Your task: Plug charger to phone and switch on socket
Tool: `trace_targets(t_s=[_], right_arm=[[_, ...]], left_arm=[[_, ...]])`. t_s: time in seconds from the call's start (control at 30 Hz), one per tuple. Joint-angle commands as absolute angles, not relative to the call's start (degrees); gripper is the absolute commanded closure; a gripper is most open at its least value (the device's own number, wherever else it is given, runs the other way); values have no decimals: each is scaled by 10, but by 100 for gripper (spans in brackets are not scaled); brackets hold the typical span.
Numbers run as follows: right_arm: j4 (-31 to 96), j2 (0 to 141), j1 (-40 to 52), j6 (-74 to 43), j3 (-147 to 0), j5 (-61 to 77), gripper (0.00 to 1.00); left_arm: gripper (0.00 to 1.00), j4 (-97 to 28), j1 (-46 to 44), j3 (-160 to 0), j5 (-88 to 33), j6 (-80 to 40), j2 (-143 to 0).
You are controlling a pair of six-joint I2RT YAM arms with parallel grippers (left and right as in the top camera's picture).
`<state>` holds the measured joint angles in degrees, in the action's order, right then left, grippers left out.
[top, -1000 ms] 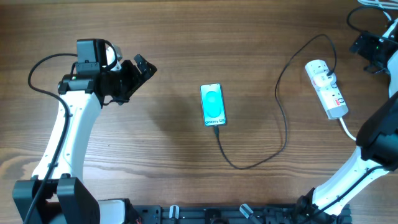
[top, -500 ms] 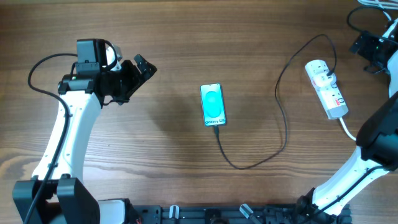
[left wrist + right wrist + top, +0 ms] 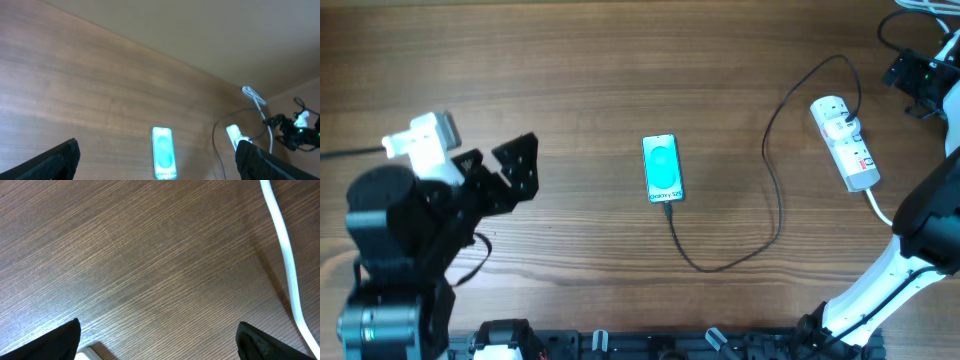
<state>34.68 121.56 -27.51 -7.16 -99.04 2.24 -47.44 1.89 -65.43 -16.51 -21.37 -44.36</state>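
The phone (image 3: pixel 662 168) lies flat mid-table with its turquoise screen lit, and also shows low in the left wrist view (image 3: pixel 164 159). The charger (image 3: pixel 775 200), a thin black cable, loops from the white plug on the socket (image 3: pixel 847 145) round to the phone's lower edge, where its tip touches; whether it is seated I cannot tell. My left gripper (image 3: pixel 503 165) is open well left of the phone, its fingertips (image 3: pixel 55 161) wide apart. My right gripper (image 3: pixel 910 75) hovers open beyond the socket, its fingers (image 3: pixel 59 341) over bare wood.
A thick white cord (image 3: pixel 284 255) runs from the socket off the table's right side (image 3: pixel 877 208). A white corner of the socket (image 3: pixel 88 354) shows at the bottom of the right wrist view. The right arm's base (image 3: pixel 880 290) stands at the front right.
My left arm has swung back toward the front left, carrying its open gripper up and away from the phone. The right arm, phone, charger and socket have not moved.
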Motion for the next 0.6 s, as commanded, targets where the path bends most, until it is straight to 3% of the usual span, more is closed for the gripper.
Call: trace_targets(t_s=[0.0,0.33,0.57], right_arm=[[345,1211,-272,-61,-997,13,0],[345,1211,-272,-61,-997,13,0],[345,1211,-272,-61,-997,13,0]], left_arm=[[0,-434,21,-550,-138,-203,-369],[0,-39,21,-241,-138,-249,-86],[0,65,7,-163,-106,-249,-3]])
